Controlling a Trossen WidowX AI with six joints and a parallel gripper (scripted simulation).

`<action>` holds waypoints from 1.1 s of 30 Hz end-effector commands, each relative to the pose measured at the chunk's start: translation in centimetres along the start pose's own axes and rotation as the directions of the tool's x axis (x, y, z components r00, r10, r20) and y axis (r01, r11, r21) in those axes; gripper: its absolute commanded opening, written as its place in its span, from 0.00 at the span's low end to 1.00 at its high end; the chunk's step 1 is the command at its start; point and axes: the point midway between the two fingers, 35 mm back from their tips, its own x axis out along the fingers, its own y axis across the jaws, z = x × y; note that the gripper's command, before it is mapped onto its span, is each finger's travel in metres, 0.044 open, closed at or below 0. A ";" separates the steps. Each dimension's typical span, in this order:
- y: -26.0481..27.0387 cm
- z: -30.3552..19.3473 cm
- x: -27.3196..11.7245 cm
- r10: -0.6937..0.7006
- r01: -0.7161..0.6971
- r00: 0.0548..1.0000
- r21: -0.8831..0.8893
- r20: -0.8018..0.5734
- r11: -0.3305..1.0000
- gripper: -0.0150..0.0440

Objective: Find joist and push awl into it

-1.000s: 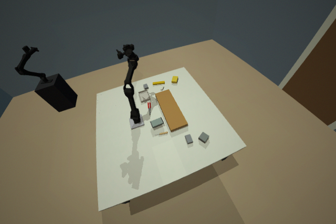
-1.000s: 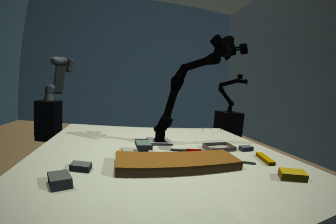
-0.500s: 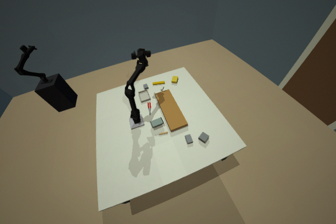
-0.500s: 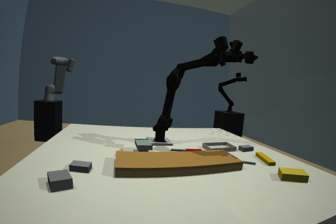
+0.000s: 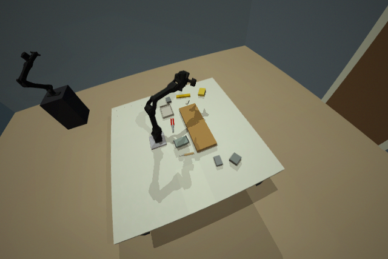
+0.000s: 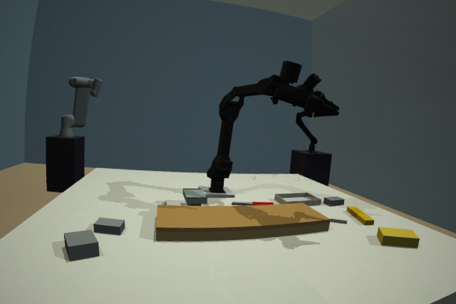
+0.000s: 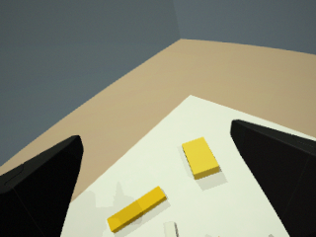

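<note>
The brown floor panel (image 5: 205, 135) (image 6: 221, 218) lies on the white table, with the arm's shadow across it. The awl (image 5: 188, 153), with its tan handle, lies near the panel's end and is mostly hidden in the exterior view. The tray (image 5: 168, 116) (image 6: 301, 201) is a low grey frame with nothing in it. A grey-green box (image 5: 181, 141) (image 6: 194, 194) lies between the arm's base and the panel; I cannot tell if it or a yellow block (image 5: 201, 91) (image 6: 397, 237) (image 7: 199, 158) is the stud finder. My gripper (image 6: 338, 110) (image 7: 158, 134) is open and empty, high above the table.
A yellow bar (image 5: 183, 96) (image 6: 360, 215) (image 7: 137, 209), a small grey piece (image 5: 187, 102) (image 6: 338, 221) and a grey block (image 5: 168, 100) (image 6: 333, 201) lie near the tray. Red-handled pliers (image 5: 172, 125) lie beside it. Two grey blocks lie past the panel's end near the awl.
</note>
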 end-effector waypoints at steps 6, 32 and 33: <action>-11.8 -9.0 -6.6 -0.351 0.373 0.897 0.034 -0.269 0.927 1.00; -12.8 -34.8 -34.6 -0.184 0.774 0.201 0.041 -0.962 0.632 1.00; -12.8 -34.8 -34.6 -0.184 0.774 0.201 0.041 -0.962 0.632 1.00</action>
